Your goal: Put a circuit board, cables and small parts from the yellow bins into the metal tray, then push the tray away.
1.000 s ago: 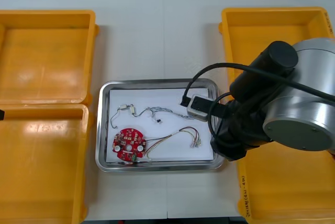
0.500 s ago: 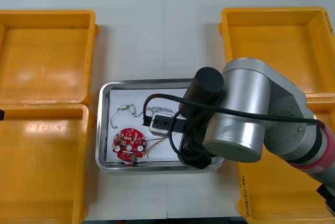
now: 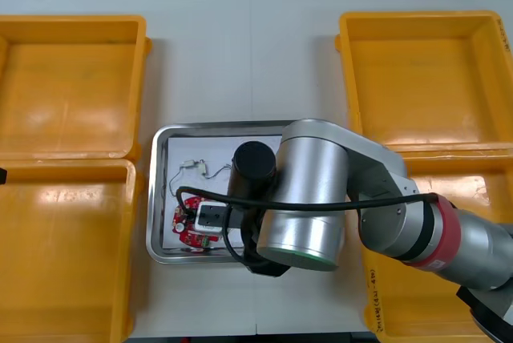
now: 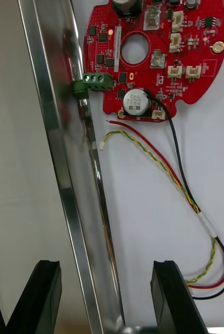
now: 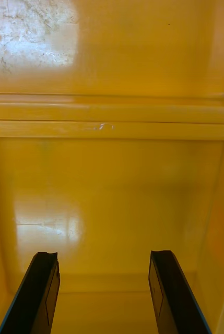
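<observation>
I hold the right end effector [image 4: 105, 276] spread astride the 6 o'clock rim of the metal tray [image 3: 158, 199], central on the surface [image 3: 240, 62], circuit board [image 4: 153, 52] at its 8 o'clock; stiff, slick, light by my judgement, so push mid-rim toward 12; left end effector [image 5: 104, 276] spread above a yellow bin [image 5: 112, 62].

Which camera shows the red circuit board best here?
The right wrist view: the circuit board lies close ahead of the open right pincer, its components plain. In the front view the right arm covers most of it, leaving a red edge. The left wrist view has the left pincer over a yellow bin.
</observation>
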